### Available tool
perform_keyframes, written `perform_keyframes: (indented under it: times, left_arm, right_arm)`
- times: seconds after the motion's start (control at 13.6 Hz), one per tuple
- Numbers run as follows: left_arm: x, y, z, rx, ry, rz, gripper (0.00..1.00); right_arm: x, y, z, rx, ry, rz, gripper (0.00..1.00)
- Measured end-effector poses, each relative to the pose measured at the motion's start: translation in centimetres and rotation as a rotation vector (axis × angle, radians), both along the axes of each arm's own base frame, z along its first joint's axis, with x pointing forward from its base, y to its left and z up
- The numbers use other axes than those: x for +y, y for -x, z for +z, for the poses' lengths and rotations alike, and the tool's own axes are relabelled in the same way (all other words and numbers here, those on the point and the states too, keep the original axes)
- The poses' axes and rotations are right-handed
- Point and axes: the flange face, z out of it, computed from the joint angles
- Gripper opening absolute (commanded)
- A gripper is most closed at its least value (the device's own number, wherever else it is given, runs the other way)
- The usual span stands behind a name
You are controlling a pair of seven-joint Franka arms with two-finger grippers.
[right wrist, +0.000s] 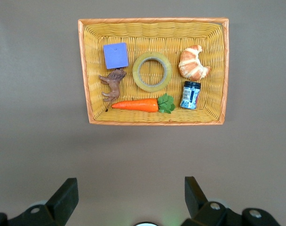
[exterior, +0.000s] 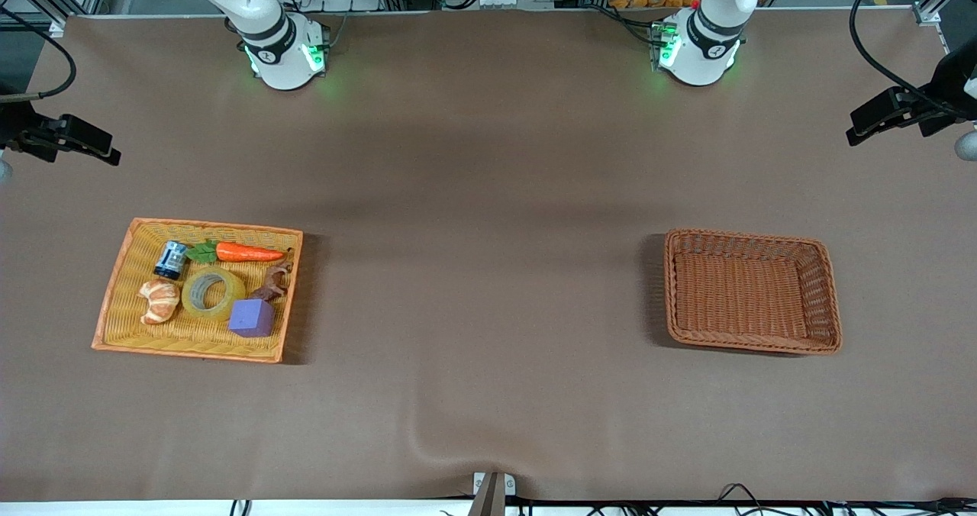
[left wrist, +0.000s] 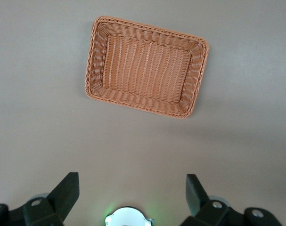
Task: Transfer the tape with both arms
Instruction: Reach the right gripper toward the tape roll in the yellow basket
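The tape [exterior: 213, 293], a yellowish translucent roll with a grey-white core, lies flat in the yellow wicker tray [exterior: 122, 272] toward the right arm's end of the table, between the croissant toy [exterior: 159, 301] and the purple cube [exterior: 253, 317]. It also shows in the right wrist view [right wrist: 152, 71]. My right gripper [right wrist: 131, 195] is open and empty, high above the table with the tray [right wrist: 218, 66] in its view. My left gripper [left wrist: 132, 192] is open and empty, high above the table with the brown basket [left wrist: 95, 70] in its view. Both hands show in the front view.
The tray also holds a carrot toy [exterior: 248, 253], a small blue can [exterior: 171, 259] and a brown animal figure [exterior: 271, 283]. An empty brown wicker basket [exterior: 828, 302] stands toward the left arm's end. My black grippers hang over both table ends.
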Motion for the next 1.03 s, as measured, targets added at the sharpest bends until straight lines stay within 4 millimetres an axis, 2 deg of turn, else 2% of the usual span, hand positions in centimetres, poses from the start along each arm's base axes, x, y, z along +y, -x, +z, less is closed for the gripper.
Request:
perform_keyframes:
  times: [0.44, 0.59, 0.74, 1.03]
  left_arm:
    - [0.0, 0.0, 0.0, 0.001, 0.0, 0.001, 1.0]
    - [0.1, 0.0, 0.0, 0.001, 0.0, 0.002, 1.0]
    - [0.2, 0.0, 0.0, 0.002, 0.0, 0.003, 1.0]
    - [0.2, 0.0, -0.1, 0.007, 0.0, 0.003, 1.0]
  right_arm:
    - [0.0, -0.3, 0.3, -0.023, 0.002, -0.001, 1.0]
    - [0.1, -0.9, -0.3, -0.028, 0.004, 0.001, 1.0]
    - [0.6, -2.5, -2.3, -0.032, 0.01, 0.025, 1.0]
    - [2.5, -7.9, -9.8, -0.056, 0.026, 0.197, 1.0]
